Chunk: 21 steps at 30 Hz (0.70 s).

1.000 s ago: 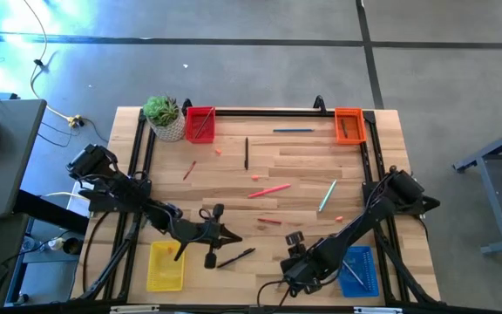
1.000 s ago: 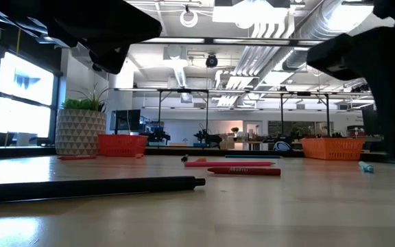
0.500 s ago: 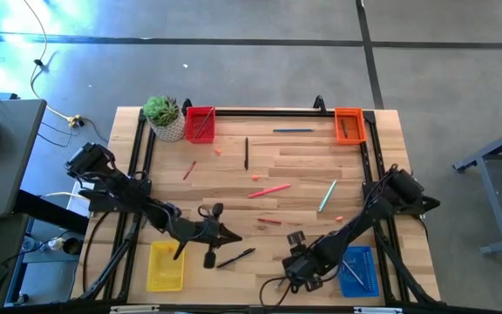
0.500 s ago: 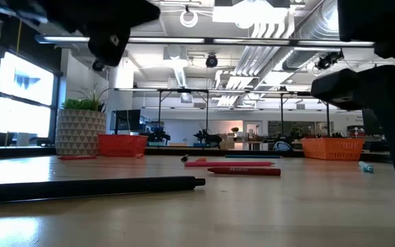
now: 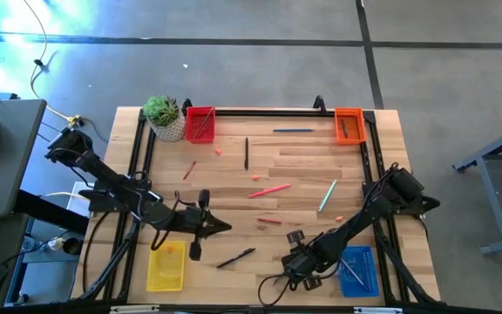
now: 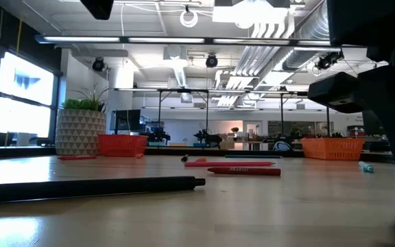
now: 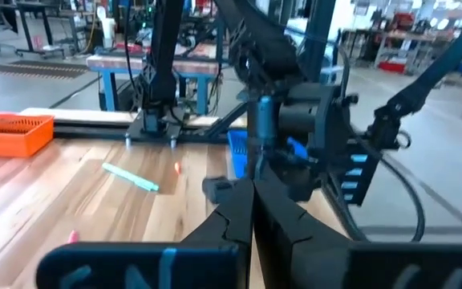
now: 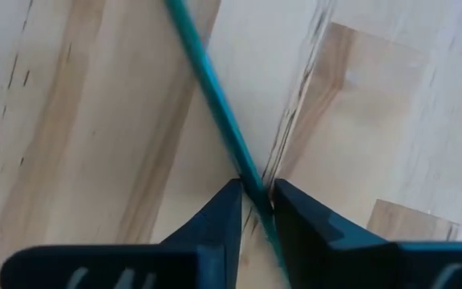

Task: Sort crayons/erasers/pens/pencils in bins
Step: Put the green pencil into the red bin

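Since earlier frame, my left gripper [image 5: 200, 228] swung back toward counter's left edge, clenched empty. My right gripper [image 8: 255, 198] near front edge, straddling teal pencil [image 8: 212, 103]; its long axis runs straight ahead between fingers. Blue bin [image 5: 361, 270] just beside, front-right corner. Crayon [image 5: 340, 218] farther in.

Left gripper [image 7: 253, 210] jaws shut, right gripper [image 8: 255, 197] jaws nearly closed

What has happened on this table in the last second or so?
The left arm drew back toward its own side, its shut left gripper shifting toward the yellow bin. The right gripper narrowed around a thin teal stick near the blue bin. The loose sticks and the black pen stayed put.
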Each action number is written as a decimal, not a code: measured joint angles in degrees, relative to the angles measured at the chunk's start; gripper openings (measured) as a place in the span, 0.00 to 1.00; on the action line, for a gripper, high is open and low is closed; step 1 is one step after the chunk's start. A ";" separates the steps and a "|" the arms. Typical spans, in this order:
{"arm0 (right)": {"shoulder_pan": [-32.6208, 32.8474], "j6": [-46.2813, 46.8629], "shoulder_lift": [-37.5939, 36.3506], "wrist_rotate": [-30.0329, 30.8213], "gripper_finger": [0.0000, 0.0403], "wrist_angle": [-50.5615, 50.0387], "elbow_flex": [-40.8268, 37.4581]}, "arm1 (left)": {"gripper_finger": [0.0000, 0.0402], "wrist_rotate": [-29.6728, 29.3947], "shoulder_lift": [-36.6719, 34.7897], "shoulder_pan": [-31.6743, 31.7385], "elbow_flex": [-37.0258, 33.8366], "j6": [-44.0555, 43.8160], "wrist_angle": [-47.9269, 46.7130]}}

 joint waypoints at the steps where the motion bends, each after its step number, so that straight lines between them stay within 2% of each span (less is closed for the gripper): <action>1: -0.18 0.62 0.00 0.26 0.13 -0.01 -0.02 | 0.00 -0.06 0.03 0.00 0.00 -0.04 -0.72; 10: -1.07 2.12 0.00 0.22 0.04 0.16 -0.08 | 0.00 -3.64 3.01 0.26 -0.99 -1.07 -1.04; 15: -1.02 4.87 -0.07 0.75 0.02 0.35 -0.09 | 0.00 -3.66 4.31 0.26 -5.11 -2.59 6.81; 21: -1.02 6.50 -0.34 2.45 0.02 0.75 -0.14 | 0.00 -3.09 4.35 0.16 -6.80 -4.50 10.02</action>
